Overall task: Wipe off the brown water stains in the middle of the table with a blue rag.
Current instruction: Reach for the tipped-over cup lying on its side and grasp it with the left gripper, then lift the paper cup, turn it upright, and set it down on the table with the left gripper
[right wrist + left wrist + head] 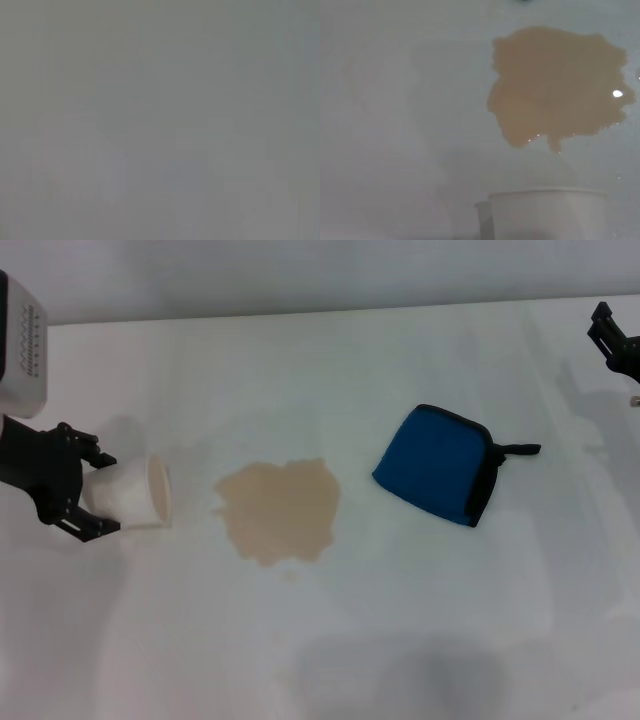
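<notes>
The left gripper [88, 498] has its fingers open around a tipped white paper cup [132, 495], beside the brown water stains [280, 510] mid-surface. The blue rag [435, 478] lies untouched just right of the stains, ready to grab. The right gripper [615, 340] waits far off; I cannot tell its fingers.

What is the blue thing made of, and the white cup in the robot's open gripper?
The blue rag looks like soft cloth: matte, folded, with black stitched edging and a small loop. The cup, lying on its side in the left gripper, looks like paper: thin, matte white wall with a rolled rim, though thin plastic is possible. Both are above the smooth white table.
</notes>
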`<state>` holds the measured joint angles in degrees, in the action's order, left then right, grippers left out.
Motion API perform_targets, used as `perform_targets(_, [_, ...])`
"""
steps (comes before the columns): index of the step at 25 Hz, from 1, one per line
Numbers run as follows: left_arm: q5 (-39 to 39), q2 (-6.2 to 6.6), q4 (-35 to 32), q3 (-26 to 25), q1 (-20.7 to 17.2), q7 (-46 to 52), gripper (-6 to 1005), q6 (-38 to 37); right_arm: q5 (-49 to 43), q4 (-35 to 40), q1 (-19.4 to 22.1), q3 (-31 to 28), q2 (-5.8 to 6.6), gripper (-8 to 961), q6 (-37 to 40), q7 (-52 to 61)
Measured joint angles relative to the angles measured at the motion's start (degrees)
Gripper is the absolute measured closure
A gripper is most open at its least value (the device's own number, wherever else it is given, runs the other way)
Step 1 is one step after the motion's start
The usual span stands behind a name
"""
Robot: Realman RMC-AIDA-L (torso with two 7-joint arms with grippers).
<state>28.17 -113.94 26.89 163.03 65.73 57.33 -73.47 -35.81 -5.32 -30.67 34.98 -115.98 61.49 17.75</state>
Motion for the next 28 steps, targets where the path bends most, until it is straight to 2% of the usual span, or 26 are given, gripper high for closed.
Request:
perform_targets(21, [-0.6, -0.71, -0.91, 0.0, -1.08, 2.1, 279, 1.46, -0.14, -0.3, -0.03, 0.0, -0.13, 85, 0.16, 0.41])
perform_targets(23, [-2.48, -0.41, -0.58, -0.02, -1.2, 2.42, 295, 0.71, -0.14, -0.32, -0.02, 0.01, -0.13, 85, 0.17, 0.41])
perform_targets(28, [-9.23, 1.29, -0.32, -0.07, -2.8, 2.46, 331, -1.35, -0.22, -0.47, -0.02, 0.33, -0.16, 84, 0.46, 0.44])
